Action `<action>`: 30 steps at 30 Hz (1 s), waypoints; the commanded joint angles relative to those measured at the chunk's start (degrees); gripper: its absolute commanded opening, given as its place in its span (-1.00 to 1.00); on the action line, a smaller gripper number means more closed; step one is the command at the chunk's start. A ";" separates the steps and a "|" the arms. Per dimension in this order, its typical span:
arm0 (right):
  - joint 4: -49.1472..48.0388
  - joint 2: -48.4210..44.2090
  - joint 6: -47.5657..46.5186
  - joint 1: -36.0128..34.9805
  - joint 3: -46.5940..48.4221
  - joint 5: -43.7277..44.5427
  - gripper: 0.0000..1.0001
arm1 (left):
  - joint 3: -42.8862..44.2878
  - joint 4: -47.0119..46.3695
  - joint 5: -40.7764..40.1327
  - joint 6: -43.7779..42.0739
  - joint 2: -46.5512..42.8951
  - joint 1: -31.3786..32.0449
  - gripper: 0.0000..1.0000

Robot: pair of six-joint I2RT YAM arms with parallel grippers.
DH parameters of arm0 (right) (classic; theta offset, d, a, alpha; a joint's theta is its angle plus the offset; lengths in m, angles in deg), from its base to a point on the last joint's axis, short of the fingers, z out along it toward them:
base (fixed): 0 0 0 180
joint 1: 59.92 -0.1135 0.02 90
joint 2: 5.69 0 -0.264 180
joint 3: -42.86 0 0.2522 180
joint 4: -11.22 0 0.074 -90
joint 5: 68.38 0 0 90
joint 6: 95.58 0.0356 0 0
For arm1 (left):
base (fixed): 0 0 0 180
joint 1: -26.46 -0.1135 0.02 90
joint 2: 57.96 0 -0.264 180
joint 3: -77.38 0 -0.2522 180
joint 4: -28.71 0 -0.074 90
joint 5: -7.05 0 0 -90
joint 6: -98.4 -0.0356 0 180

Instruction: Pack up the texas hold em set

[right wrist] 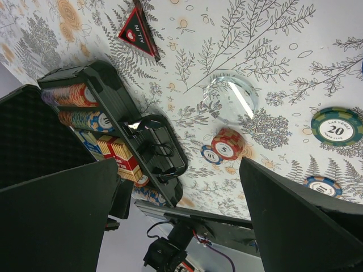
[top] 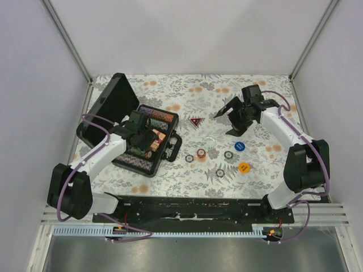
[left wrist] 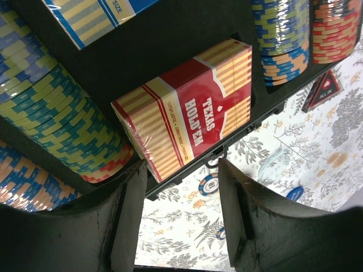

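The black briefcase (top: 116, 99) lies open at the left, its tray (top: 170, 122) filled with rows of multicoloured chips (left wrist: 54, 122). A red card deck (left wrist: 190, 110) lies in the tray's middle slot beside a blue deck (left wrist: 91, 17). My left gripper (top: 146, 136) hovers open and empty just above the red deck, which shows beyond its fingertips (left wrist: 127, 221). My right gripper (top: 229, 119) is open and empty, raised over the table's middle right. The red-marked triangle (top: 196, 121) lies between case and right gripper. Several loose chips (top: 201, 153) lie in front.
A blue chip (top: 239, 146) and an orange chip (top: 244, 168) lie right of centre. A clear round disc (right wrist: 231, 99) lies near the red chip stack (right wrist: 228, 144) and a green 20 chip (right wrist: 336, 127). The case handle (right wrist: 161, 150) faces the chips. White walls close in the floral table.
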 commanded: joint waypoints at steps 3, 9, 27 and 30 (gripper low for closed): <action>-1.04 -1.02 -0.52 0.45 0.59 -0.63 0.93 | 0.75 -3.40 -0.66 -4.09 2.68 0.26 0.17; -1.04 -1.02 -0.69 0.45 0.42 -0.98 0.93 | 1.10 -6.92 2.68 -5.06 4.09 0.53 -0.11; -0.95 -2.69 -0.96 0.54 -0.81 -0.54 0.92 | 0.48 -11.94 4.44 -8.40 3.83 0.61 -0.16; -0.95 -3.30 -1.13 0.63 -0.90 -0.19 0.91 | 1.27 -9.75 3.39 -9.98 0.67 0.61 0.00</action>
